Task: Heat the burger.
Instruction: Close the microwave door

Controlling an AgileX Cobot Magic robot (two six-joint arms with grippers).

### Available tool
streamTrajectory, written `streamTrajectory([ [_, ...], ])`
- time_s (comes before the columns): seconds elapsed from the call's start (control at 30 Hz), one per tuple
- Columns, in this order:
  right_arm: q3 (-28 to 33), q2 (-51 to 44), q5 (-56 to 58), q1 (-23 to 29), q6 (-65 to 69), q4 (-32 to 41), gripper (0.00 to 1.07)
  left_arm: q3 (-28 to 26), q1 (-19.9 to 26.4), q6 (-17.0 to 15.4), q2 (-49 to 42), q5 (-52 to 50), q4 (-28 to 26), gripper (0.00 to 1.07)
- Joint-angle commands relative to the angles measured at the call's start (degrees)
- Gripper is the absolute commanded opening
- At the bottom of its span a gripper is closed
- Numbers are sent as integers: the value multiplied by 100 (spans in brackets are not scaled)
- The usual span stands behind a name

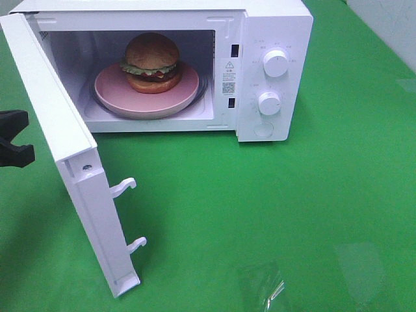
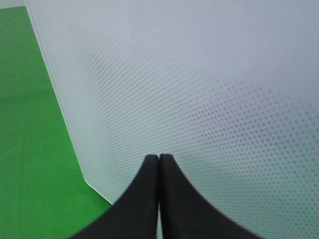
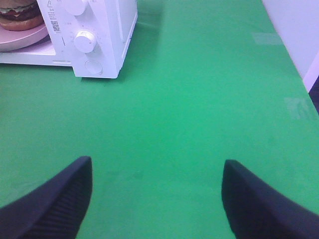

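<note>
Burger point(image 1: 151, 62) inside the microwave point(image 1: 276, 26), door point(image 1: 71, 162) swung wide open.
At far left, left gripper point(image 2: 158, 158) with fingers pressed together, tips close to the door's outer face; contact not clear. Inside the cavity, seated upright on the pink plate point(image 1: 110, 97). Probably soft, light and loosely stacked, easy to squash or shear apart, so better moved by the stiff plate's rim than by the bun. Further right, upper knob point(image 1: 275, 64) and lower knob point(image 1: 268, 103), nothing touching either. Rightmost, right gripper point(image 3: 157, 167) hovering over the green table point(image 3: 199, 99), fingers well apart, holding nothing.
</note>
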Motion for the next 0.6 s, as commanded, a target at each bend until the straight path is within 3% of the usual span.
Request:
streamTrajectory([
  [0.03, 11, -138, 6, -52, -11, 11, 72, -132, -304, 178, 160, -160, -269, 0],
  [0.6, 11, -138, 6, -52, -11, 11, 72, -917, -1278, 195, 928, -172, -682, 0],
])
